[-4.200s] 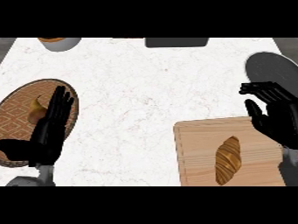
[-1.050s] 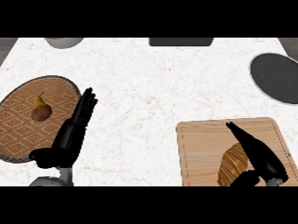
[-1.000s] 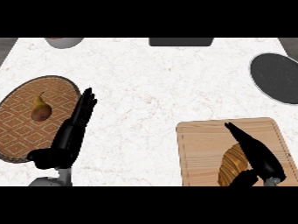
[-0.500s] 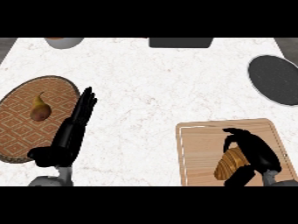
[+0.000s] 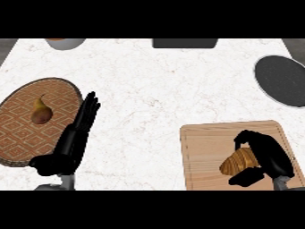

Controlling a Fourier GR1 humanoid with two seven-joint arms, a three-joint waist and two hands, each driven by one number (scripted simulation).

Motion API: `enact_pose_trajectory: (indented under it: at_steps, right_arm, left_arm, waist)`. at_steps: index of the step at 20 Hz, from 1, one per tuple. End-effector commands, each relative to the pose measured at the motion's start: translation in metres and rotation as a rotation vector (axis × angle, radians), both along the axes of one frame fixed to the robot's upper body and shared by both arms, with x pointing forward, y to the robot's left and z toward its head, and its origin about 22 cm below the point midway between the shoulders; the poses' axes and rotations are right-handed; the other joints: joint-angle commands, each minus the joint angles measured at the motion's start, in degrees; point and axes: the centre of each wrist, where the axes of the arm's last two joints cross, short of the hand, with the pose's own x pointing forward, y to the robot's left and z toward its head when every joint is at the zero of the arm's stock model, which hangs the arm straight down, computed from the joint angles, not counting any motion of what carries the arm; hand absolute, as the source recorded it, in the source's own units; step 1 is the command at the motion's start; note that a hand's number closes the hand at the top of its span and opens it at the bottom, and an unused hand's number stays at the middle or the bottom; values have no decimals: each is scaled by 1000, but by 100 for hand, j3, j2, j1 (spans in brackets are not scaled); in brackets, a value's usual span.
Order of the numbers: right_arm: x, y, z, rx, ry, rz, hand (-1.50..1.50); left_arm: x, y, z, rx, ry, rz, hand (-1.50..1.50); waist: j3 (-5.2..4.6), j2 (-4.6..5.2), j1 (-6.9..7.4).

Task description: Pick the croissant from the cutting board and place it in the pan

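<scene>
No readable text, labels, brands, numbers or signs anywhere on the counter or on anything upon it.

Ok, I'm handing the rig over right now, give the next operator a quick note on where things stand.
Right hand: curled round the croissant, which is on the cutting board.
Left hand: open, resting beside the woven plate that holds a pear.
Pan: at the far right, nothing in it.
Done: hand closed on the croissant.
Left: lift it, carry it to the pan, release.
</scene>
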Motion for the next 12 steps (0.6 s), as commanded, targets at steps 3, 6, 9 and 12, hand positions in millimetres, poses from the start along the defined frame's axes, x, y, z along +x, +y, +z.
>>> enact_pose_trajectory:
  at_steps: [3, 6, 9, 12]
  right_arm:
    - [-5, -2, 31, -24, -159, 5, 150]
    - [33, 1, 46, -15, -181, 98, 150]
    - [27, 11, 69, -39, -309, 98, 150]
    - [23, 14, 80, 32, -470, 68, 150]
  left_arm:
    - [6, 5, -3, 16, -21, -3, 0]
    - [2, -13, 2, 7, -7, -10, 0]
    - [14, -6, -1, 8, -10, -9, 0]
    - [-6, 1, -12, 0, 4, 5, 0]
  waist:
    - [50, 38, -12]
    - [53, 45, 38]
    - [50, 39, -9]
    - [52, 30, -7]
